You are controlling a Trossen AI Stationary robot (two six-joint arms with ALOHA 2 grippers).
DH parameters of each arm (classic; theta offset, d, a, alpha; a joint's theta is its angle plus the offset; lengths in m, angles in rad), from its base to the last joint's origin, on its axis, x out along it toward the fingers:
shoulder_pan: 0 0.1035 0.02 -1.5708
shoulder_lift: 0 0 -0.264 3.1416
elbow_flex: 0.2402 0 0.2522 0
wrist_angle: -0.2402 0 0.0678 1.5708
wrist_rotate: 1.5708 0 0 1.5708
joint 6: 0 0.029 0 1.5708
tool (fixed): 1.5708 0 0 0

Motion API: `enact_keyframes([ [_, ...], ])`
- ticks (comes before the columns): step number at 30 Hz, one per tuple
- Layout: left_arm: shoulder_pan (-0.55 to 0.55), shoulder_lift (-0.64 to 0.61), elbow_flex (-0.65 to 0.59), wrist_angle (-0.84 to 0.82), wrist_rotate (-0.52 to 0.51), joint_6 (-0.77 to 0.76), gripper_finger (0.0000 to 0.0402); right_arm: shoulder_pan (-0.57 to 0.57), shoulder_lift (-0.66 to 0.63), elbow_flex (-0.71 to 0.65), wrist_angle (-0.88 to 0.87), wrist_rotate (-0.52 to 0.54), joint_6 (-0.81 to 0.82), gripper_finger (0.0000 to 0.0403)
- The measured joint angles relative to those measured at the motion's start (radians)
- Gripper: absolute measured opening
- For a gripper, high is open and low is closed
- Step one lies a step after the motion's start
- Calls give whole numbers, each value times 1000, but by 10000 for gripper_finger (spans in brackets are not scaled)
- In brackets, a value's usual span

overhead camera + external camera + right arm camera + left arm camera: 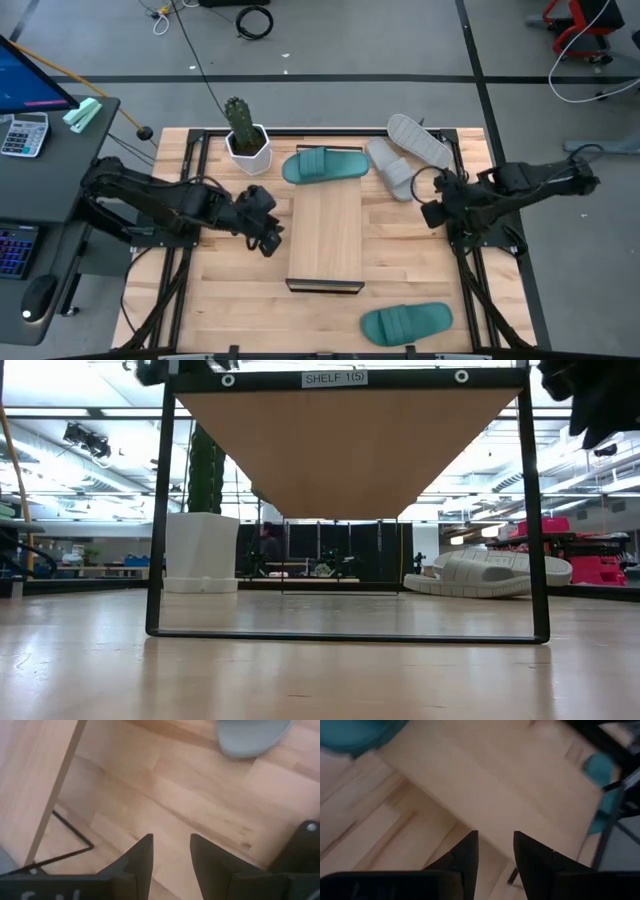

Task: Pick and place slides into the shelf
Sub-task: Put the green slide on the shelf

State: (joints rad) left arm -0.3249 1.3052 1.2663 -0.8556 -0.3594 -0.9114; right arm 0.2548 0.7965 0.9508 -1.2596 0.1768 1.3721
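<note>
We see the shelf (326, 236) standing in the middle of the worktop (410, 255), a long light-wood board on a thin dark frame, with a teal slide on it. That slide (325, 166) lies across its far end, and the other teal slide (406, 322) lies near the worktop's front edge, off toward the right arm's side. The two grey slides (405, 155) sit together at the far right corner, one leaning over the other; in the low view they (492, 573) show as a pale heap behind the shelf frame. A potted cactus (243, 136) stands at the far edge, beside the first teal slide.

Our left end effector (268, 238) hovers just beside the shelf's left long edge, its fingers (464, 857) parted and holding nothing. Our right end effector (434, 208) hangs over bare worktop between the shelf and the grey slides, its fingers (139, 855) likewise apart and empty.
</note>
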Motion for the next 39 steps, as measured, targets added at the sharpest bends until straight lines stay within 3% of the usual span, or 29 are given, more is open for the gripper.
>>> enact_keyframes([
  [11, -110, -5, 0, -50, -126, -104, 112, 380, 64, -39, 18, 30, 340, 137],
  [20, -112, -5, 0, -47, -134, -100, 110, 629, 100, -258, 335, 26, 604, 137],
  [25, -118, -4, 0, -46, -134, -103, 110, 685, 131, -334, 439, 24, 650, 137],
  [35, -118, -4, 0, 5, -133, -110, 111, 697, 165, -458, 746, -20, 547, 142],
  [39, -118, -4, 0, 21, -133, -118, 112, 697, 197, -466, 770, -30, 493, 143],
])
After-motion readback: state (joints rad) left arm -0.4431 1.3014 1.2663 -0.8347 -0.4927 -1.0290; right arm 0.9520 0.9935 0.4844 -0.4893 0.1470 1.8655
